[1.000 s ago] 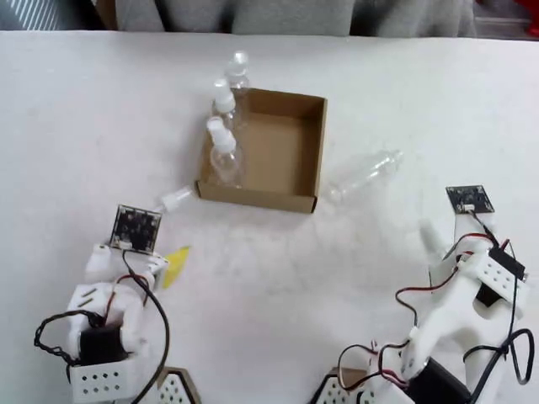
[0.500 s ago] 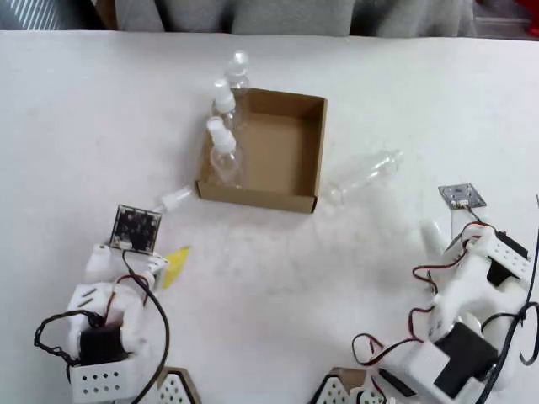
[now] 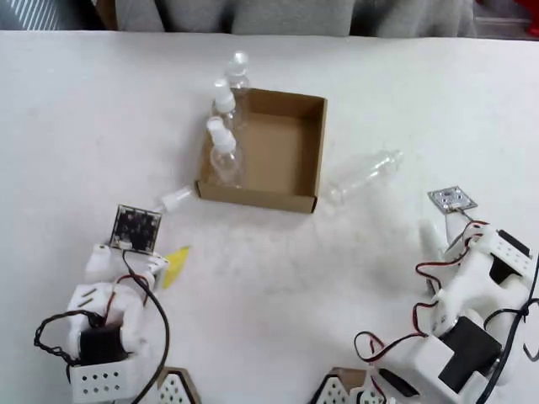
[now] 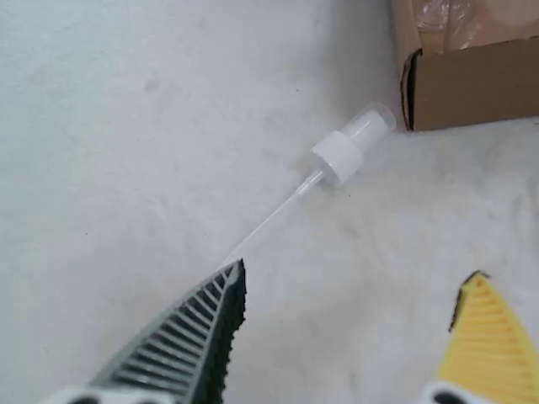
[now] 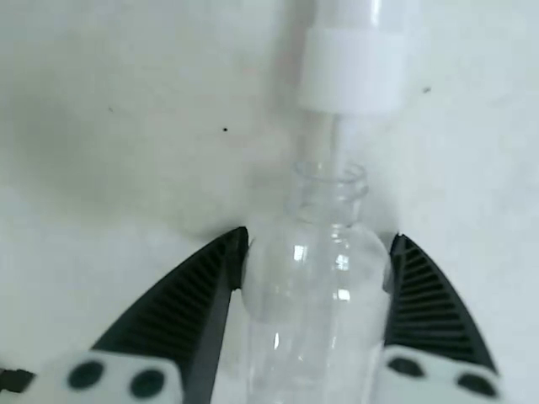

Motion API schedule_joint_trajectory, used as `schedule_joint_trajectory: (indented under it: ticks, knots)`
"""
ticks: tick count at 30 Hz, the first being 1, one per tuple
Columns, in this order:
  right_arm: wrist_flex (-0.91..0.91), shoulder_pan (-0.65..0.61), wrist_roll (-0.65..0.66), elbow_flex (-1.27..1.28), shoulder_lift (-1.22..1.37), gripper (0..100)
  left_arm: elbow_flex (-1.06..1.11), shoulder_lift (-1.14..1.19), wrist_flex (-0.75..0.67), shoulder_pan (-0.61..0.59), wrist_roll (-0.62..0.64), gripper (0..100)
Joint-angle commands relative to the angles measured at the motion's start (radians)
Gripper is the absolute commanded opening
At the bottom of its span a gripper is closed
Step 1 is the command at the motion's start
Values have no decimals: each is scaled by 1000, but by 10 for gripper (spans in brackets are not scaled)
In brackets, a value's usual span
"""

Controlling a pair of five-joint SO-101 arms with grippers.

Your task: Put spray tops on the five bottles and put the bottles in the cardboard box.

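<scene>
White tabletop (image 3: 84,101): right gripper (image 5: 318,240) pinches a clear plastic bottle (image 5: 312,295) below its neck, probably light, slick, crushable; left gripper (image 4: 355,273) gapes empty.

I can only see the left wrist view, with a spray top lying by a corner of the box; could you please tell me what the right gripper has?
Observer: The right gripper is shut on a clear bottle whose neck is open.
Operator: Thank you. Is there a top near it?
Observer: Yes, a second spray top lies just past the neck, its tube apparently reaching into the opening.
Operator: Are other bottles lacking tops?
Observer: In the high view a loose bottle, seemingly uncapped, lies on its side on the table, just off the right side of the box.
</scene>
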Motion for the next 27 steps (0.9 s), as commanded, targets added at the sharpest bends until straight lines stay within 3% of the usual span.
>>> schedule_joint_trajectory:
  ticks: [1, 5, 10, 15, 27]
  knots:
    - [5, -10, 12, -28, 2, 192, -3, -8, 3, -8, -8, 381]
    - [5, -7, 8, -29, -4, 10, -3, -8, 5, -8, -8, 381]
    - [62, 39, -11, -89, -54, 12, -3, -8, 6, -8, -8, 381]
    - [232, 108, -140, -195, -142, 16, -3, -8, 8, -7, -8, 381]
    - [386, 62, -160, -126, -409, 16, -3, -8, 11, -7, -8, 378]
